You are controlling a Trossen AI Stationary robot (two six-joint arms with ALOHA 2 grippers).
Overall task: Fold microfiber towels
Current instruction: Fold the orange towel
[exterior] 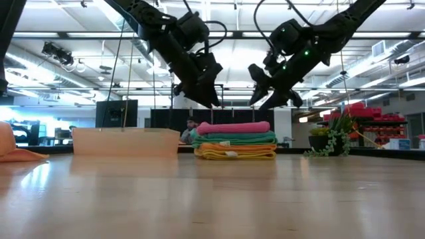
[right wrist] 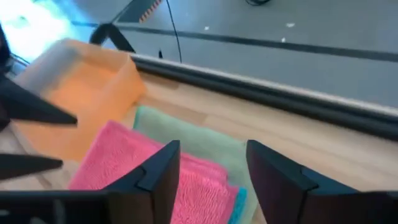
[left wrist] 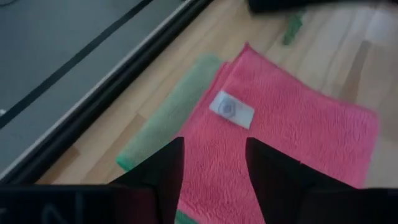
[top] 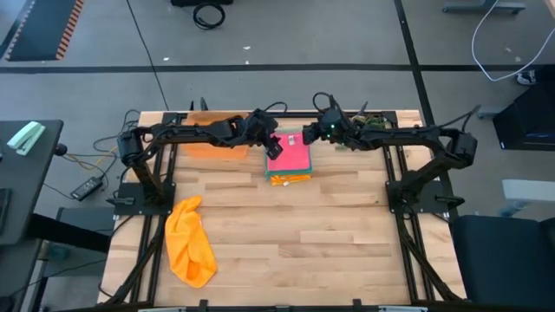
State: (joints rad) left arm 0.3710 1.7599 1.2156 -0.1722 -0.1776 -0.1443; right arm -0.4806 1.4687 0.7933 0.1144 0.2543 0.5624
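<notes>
High view: folded pink microfiber towel (top: 296, 156) tops a small stack near middle of desk's far edge. Left gripper (top: 272, 146) hangs over stack's left side, right gripper (top: 318, 133) over its far right corner. A crumpled orange microfiber towel (top: 190, 242) lies loose nr the front-left corner, well apart from both arms. Translucent orange rectangular tray (top: 211, 142) sits at far edge, left of stack.

Low view: stack reads pink, green towel (exterior: 237, 139), yellow towel (exterior: 236, 151) w/ an orange edge. Both grippers clear above it, nothing held, not touching.

Left wrist view: fingers (left wrist: 163, 168) apart, pink towel w/ small white tag (left wrist: 231, 109) below and between them; green layer pokes out beside it.

Right wrist view: fingers (right wrist: 159, 169) apart, over pink and green layers; a teal edge (right wrist: 238, 204) shows, probably another towel, hard to tell.

Handling: cloths are soft, light, limp, not fragile; they sag and bunch, so pinch a corner or hem. Orange one looks next, likely grab two adjacent corners to spread flat.
</notes>
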